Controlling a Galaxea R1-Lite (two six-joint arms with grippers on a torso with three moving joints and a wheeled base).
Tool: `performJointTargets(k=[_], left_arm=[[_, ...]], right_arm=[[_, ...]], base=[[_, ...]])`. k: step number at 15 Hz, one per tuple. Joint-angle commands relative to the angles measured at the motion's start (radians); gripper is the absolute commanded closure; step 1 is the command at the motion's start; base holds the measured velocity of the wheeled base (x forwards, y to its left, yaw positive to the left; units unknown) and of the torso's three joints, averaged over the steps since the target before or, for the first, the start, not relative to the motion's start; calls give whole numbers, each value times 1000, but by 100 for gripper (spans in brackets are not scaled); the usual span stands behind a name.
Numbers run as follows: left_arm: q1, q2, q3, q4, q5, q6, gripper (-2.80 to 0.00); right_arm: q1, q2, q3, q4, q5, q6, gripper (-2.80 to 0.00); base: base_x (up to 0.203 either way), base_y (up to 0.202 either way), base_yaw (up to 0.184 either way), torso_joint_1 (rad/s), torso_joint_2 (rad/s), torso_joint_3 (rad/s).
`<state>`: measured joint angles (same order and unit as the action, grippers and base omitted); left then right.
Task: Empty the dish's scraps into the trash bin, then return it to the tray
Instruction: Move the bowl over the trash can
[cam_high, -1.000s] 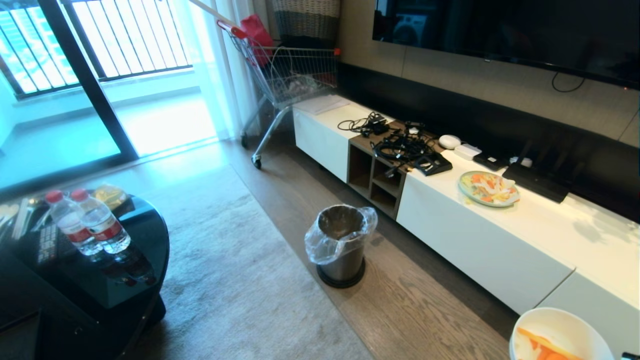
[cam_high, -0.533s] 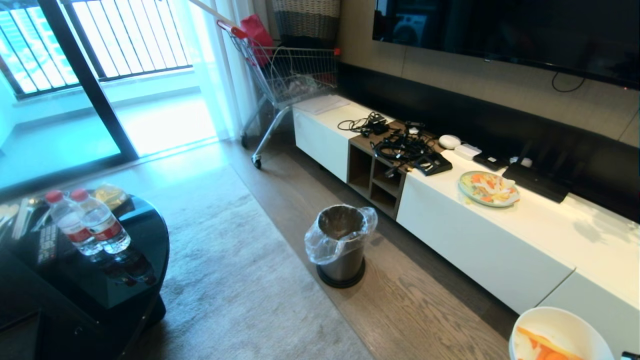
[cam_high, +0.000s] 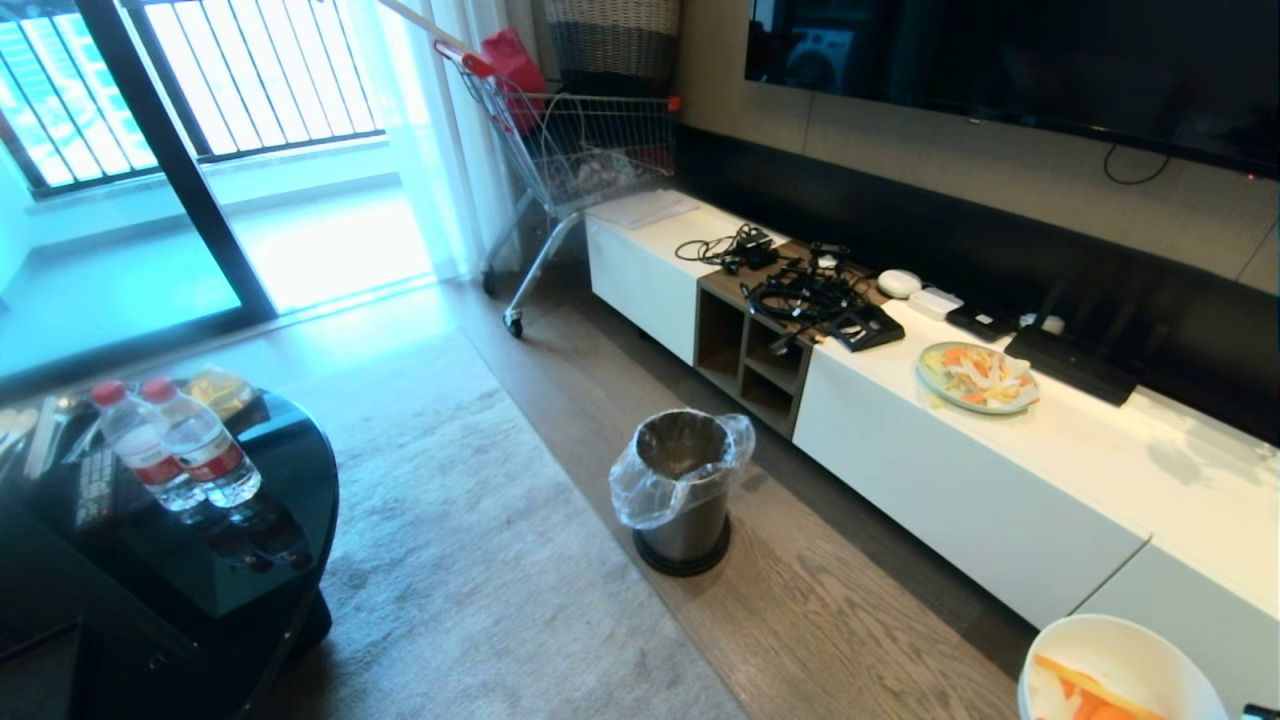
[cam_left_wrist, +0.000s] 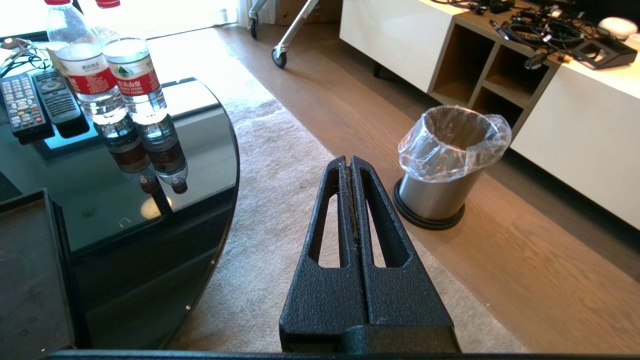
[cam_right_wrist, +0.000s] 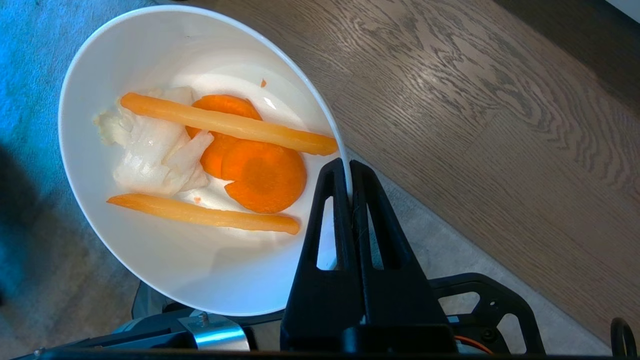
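While right claw (cam_right_wrist: 350, 172) pinches bowl (cam_right_wrist: 165, 165) rim, carrot scraps (cam_right_wrist: 225, 150) sit inside, kept fairly level, likely against spilling; trash bin (cam_high: 685, 480) well apart on floor. Left claw (cam_left_wrist: 350, 165) closed, empty, parked.

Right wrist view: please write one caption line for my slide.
Right gripper pinches the rim of the white dish, scraps inside, above the floor.

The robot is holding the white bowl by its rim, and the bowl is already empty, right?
Not quite. The right gripper does pinch the bowl by its rim, but it isn't empty: the right wrist view shows orange carrot pieces and white peels, the scraps, lying inside. The bin is some way off on the floor.
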<state>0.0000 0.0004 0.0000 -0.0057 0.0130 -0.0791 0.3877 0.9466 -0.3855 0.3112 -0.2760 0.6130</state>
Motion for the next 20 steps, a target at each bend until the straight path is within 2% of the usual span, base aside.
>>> performJointTargets(k=[1,5,18,20], left_arm=[[0,0,0,0,1,-1,0],[0,0,0,0,1,-1,0],[0,0,0,0,1,-1,0],[0,0,0,0,1,-1,0]], right_arm=[[0,1,0,2,-2,4,0],[3,1,-1,2,-2,3,0],[11,1,20,-23,-2,2,0],[11,1,20,-24,-3,2,0]], base=[[0,0,0,0,0,0],[29,0,0,-2,0,1],[185,0,1,3,3,1],[71,0,1,4,2,2]])
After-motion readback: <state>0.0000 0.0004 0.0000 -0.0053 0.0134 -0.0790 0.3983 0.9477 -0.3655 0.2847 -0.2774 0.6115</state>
